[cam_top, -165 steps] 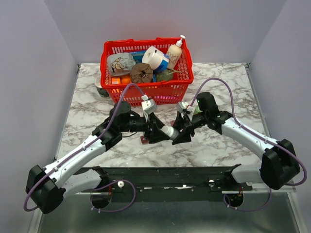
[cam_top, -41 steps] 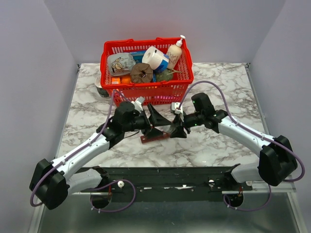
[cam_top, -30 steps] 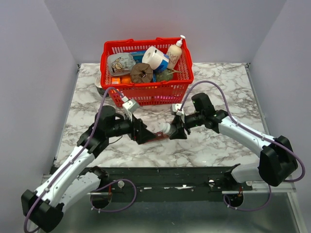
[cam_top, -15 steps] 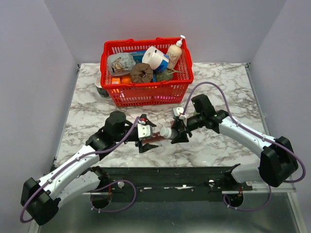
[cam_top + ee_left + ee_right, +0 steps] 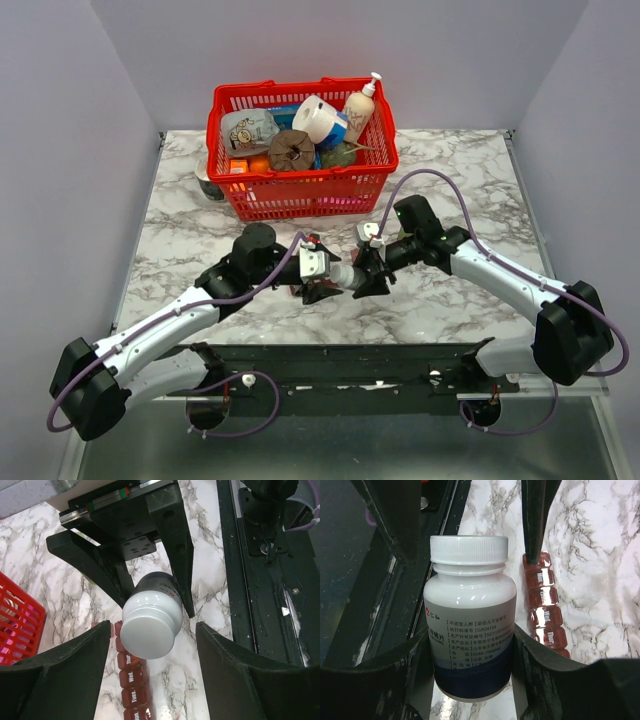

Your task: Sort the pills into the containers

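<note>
The containers (image 5: pixel 543 615) lie on the counter (image 5: pixel 600 555), just below the bottle (image 5: pixel 470 630). My right jaws grip the bottle's body. Its lid (image 5: pixel 148 636) is on. My left jaws stand open on both sides of the lid, not touching it.

One pill bottle (image 5: pixel 470 595), one strip of containers (image 5: pixel 542 597), one basket (image 5: pixel 300 190), two grippers.
Namely left gripper (image 5: pixel 151 626) plus right gripper (image 5: pixel 470 632); at least five strip lids show; the red basket stands at twelve o'clock.
</note>
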Controlling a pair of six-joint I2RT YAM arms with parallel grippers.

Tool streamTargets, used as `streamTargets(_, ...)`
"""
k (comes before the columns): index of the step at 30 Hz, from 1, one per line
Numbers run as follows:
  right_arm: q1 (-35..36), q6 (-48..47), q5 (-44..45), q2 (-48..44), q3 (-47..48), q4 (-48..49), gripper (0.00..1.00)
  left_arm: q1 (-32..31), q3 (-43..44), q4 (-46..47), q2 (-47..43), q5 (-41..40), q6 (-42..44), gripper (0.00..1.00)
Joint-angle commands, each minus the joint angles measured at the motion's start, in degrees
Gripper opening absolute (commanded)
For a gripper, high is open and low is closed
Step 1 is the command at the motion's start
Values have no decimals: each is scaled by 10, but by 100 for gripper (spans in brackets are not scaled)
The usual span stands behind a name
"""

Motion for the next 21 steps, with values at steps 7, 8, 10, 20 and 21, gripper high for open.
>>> streamTargets(7,3,-14,-31,-2,8,-9,5,-12,33,-13,16,-27,-4,23)
streamTargets(8,3,-16,-31,-2,8,-9,5,-12,36,-18,15,-32,-18,9)
streamTargets(10,3,-17,-28,-4,7,-9,5,-12,40,-30,10,-40,-42,0)
streamTargets(20,3,42,70,-7,-2,48,5,16,133,-157,90,-123,-553,0)
streamTargets(21,3,47,90,-7,-3,53,5,18,133,-162,99,-126,-605,0)
